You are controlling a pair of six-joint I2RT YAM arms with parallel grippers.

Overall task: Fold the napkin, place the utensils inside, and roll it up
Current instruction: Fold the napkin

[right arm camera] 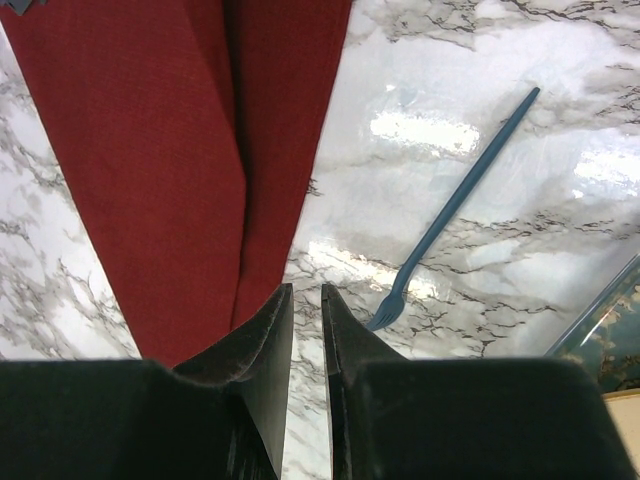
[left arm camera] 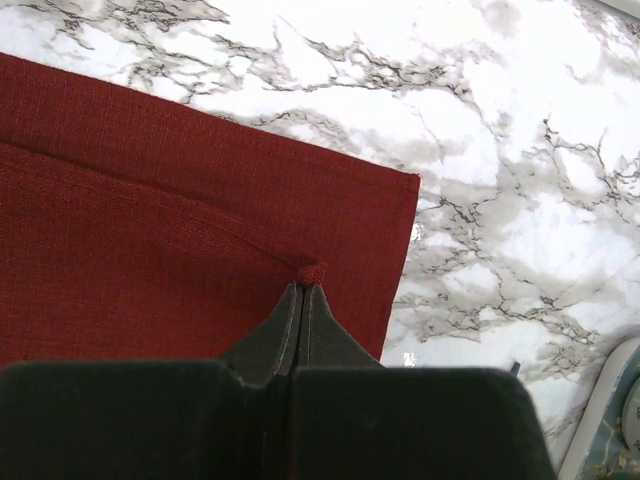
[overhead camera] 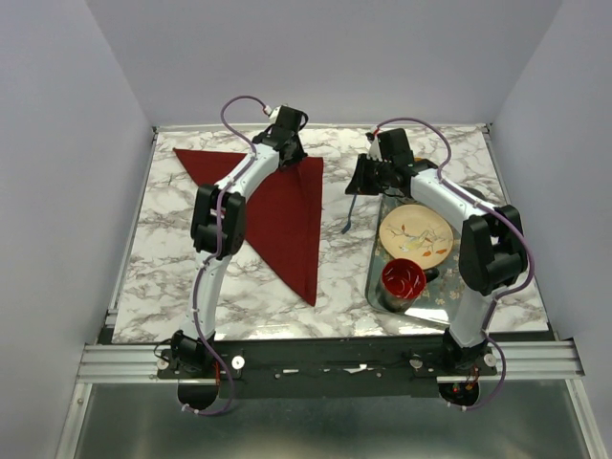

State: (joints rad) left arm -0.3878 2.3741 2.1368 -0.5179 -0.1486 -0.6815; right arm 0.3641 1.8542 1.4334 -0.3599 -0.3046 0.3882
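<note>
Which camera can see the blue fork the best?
The right wrist view: the whole fork lies in plain sight on the marble table, handle tip to tines. The top view shows it only as a thin blue sliver. The left wrist view shows none clearly.

The dark red napkin is seen folded into a triangle and spread flat on the marble surface, a small pucker pinched up near one corner. The slim blue fork is laid just beside it, not touching.
</note>
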